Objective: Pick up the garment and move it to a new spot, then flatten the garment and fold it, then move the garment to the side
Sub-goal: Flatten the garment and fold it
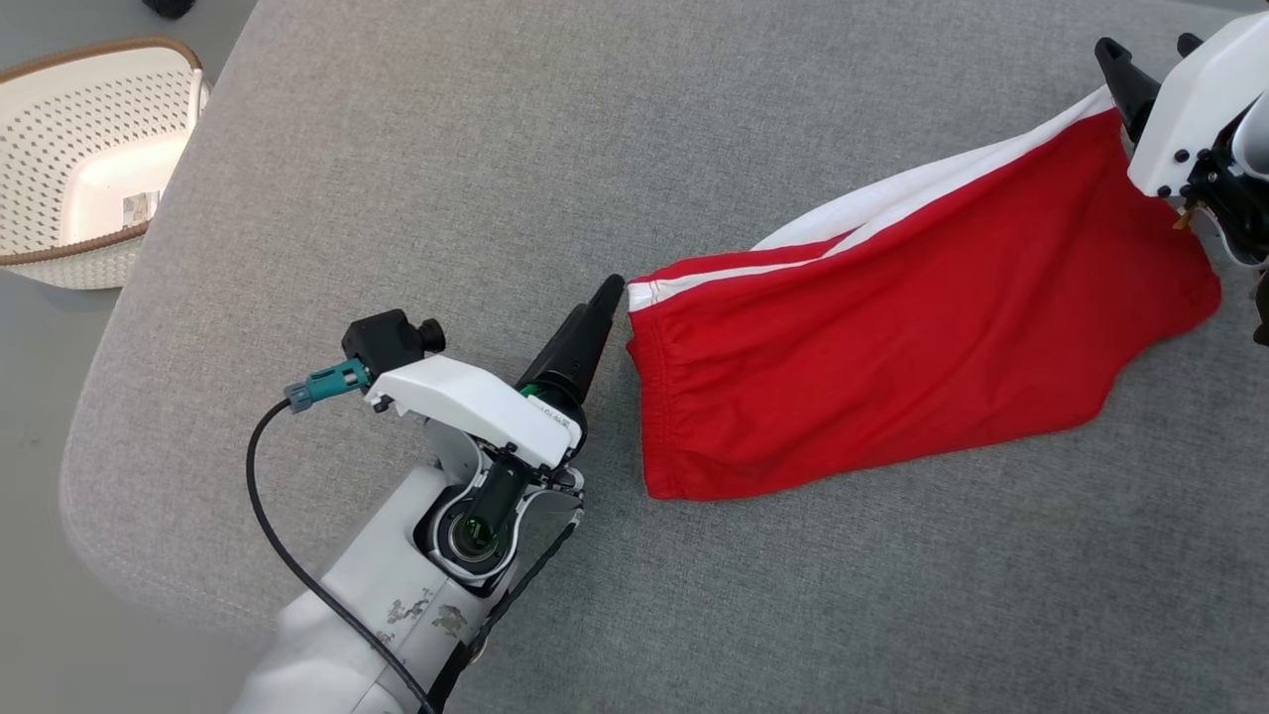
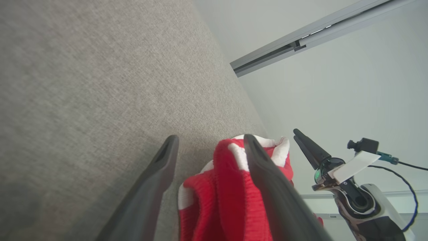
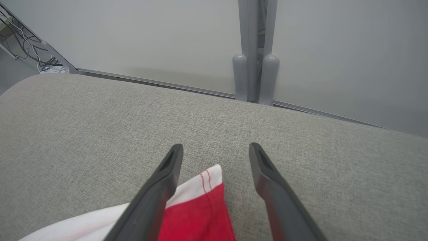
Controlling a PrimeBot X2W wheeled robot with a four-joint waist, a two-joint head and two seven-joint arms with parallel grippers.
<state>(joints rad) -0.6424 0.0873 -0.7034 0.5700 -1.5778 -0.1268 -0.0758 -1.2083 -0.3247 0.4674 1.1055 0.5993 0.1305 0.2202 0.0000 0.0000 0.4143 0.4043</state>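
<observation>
The red cloth shorts with a white side stripe [image 1: 892,347] are lying stretched on the grey fabric cushion [image 1: 397,149] between both pincers; the left pincer [image 2: 210,140] is standing apart around the waistband, the right pincer [image 3: 215,147] apart around the hem corner; seemingly they are spreading it flat, clamping nothing.

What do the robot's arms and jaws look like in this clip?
Left arm: white shell with chipped paint, black cable, teal connector, small black camera, green-lit ring. Right arm: white housing with black screws. Both carry long, dark, tapering jaws.
</observation>
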